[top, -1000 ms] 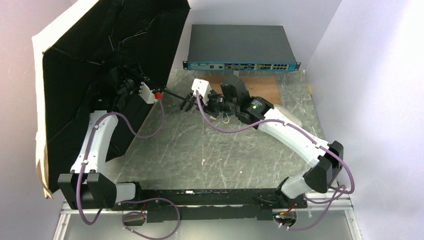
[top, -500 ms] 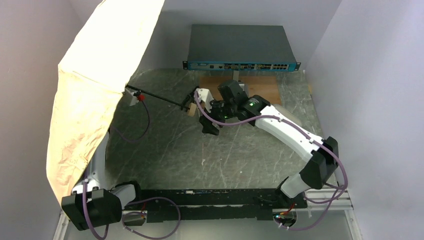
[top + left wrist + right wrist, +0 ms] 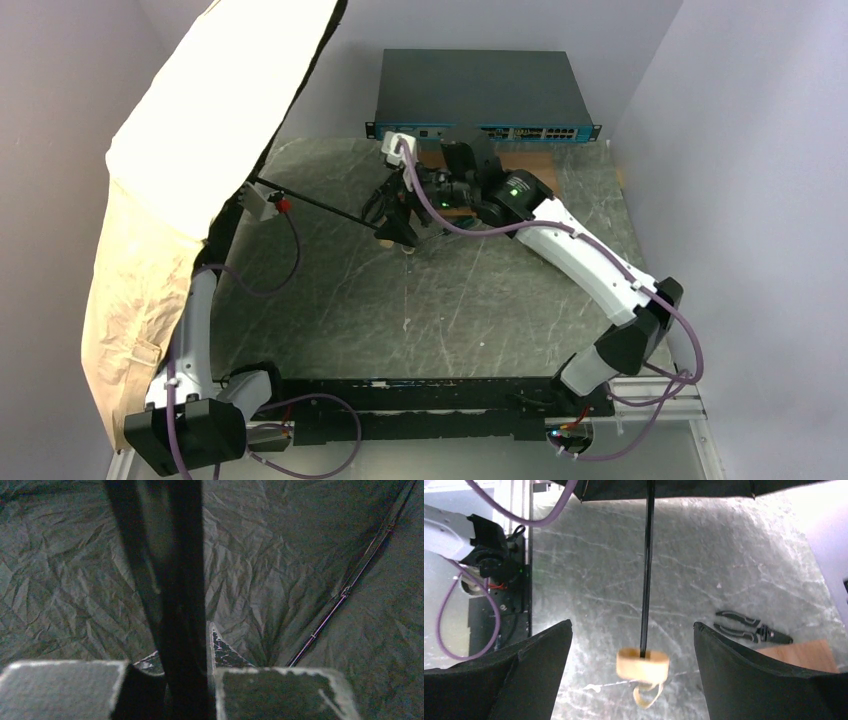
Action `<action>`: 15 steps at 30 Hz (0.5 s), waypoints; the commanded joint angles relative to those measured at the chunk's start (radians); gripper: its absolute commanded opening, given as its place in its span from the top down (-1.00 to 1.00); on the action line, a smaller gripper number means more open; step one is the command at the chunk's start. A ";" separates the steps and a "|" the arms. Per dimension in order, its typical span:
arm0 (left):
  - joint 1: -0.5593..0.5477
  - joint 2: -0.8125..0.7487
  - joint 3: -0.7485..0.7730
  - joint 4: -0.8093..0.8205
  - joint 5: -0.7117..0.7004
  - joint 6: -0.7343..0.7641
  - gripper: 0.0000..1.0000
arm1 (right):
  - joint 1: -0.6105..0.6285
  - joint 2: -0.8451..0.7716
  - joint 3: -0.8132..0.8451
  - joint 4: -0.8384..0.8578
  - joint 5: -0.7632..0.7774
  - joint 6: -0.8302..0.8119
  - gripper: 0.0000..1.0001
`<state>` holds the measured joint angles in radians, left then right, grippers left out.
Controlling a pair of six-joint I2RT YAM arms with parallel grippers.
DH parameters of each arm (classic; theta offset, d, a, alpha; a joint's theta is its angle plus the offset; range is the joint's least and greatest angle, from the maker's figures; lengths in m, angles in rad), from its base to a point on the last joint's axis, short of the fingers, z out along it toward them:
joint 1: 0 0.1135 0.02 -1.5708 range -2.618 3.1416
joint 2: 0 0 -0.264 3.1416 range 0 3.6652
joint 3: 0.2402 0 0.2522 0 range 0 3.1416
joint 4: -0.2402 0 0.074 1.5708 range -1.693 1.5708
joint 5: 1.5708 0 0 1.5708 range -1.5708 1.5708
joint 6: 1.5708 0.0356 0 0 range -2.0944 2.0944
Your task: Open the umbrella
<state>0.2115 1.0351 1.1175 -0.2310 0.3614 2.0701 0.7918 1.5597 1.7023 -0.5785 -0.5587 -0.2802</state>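
The umbrella stands open at the left, its beige canopy [image 3: 190, 150] turned toward the top camera and its black lining [image 3: 280, 570] filling the left wrist view. A thin black shaft [image 3: 320, 208] runs from under the canopy to the short beige handle [image 3: 643, 665], whose loop hangs below it. My left gripper [image 3: 182, 655] is shut on the shaft [image 3: 175, 580] and sits under the canopy edge in the top view. My right gripper [image 3: 633, 625] is open wide, its fingers [image 3: 524, 670] apart on both sides of the handle without touching it. In the top view it hovers over the handle [image 3: 384, 240].
A dark network switch [image 3: 480, 95] lies at the back, with a wooden board [image 3: 535, 170] in front of it. Black pliers [image 3: 751, 626] lie on the marble tabletop [image 3: 450, 300] beside the board. White walls close in the left and right sides.
The canopy has turned from showing its black lining to showing its beige outside. My right gripper has let go of the handle, opened wide and risen a little.
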 commanded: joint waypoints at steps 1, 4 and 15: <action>-0.001 -0.029 0.009 0.049 0.050 0.113 1.00 | 0.065 0.147 0.120 -0.054 0.088 -0.034 -0.79; -0.001 -0.038 0.015 0.049 0.051 0.095 1.00 | 0.104 0.209 0.142 -0.050 0.171 -0.062 -0.68; 0.014 -0.041 0.036 0.054 0.002 0.062 1.00 | 0.125 0.231 0.009 -0.067 0.308 -0.115 0.48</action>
<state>0.2089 1.0199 1.1164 -0.2535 0.3656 2.0705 0.9207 1.8446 1.7634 -0.6140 -0.3138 -0.3737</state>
